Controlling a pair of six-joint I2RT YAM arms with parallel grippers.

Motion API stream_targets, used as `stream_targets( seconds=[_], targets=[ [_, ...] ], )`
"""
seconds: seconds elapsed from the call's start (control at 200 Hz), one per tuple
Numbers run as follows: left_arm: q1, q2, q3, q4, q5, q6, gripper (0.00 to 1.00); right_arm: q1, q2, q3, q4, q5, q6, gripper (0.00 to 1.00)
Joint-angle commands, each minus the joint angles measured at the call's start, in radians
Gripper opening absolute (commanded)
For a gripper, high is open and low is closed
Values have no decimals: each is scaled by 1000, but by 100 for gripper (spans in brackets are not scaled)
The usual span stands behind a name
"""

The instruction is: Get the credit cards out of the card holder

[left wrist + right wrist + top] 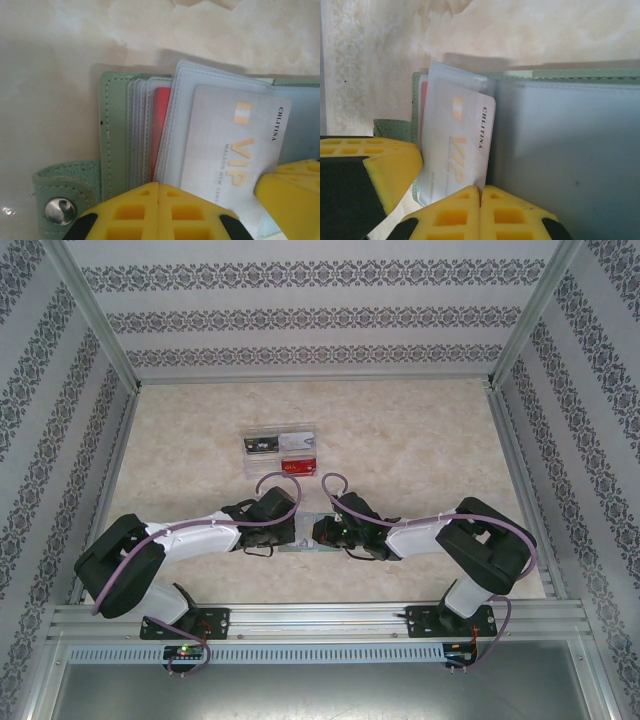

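Open card holder (117,145) — left gripper (159,210) pressed together at the sleeves in its left part. Over the holder's sleeves, right gripper (481,210) pressed together at VIP card (235,150) corner.

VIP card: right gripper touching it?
Touching. Right wrist view: the lower corner of the VIP card runs into the seam between the shut fingertips of the right gripper, no gap.
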Motion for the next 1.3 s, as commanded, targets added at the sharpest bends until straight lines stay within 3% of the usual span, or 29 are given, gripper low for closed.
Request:
stream_targets(
  seconds=[0.0,0.61,0.999,1.084,1.184,1.299],
  targets=[
    [10,20,-38,-82,-27,-4,0,-19,-10,-6,-36,-5,-18,3],
    [10,13,-35,-96,-39,-4,0,-106,-145,-101,-113,-48,-82,1],
    [9,-37,-14,-103,-12,-1,0,-142,-401,-136,-230,-34,-156,0],
    [8,-91,-6,-96,8,-6,17,-142,-466,-127,-271,-20,-183,0],
    [8,-184,-9,-76,19,-11,45,-142,-538,-119,-302,-2,-222,0],
    [8,-283,-8,-75,13,9,55,-141,-605,-116,-311,24,-276,0]
  ],
)
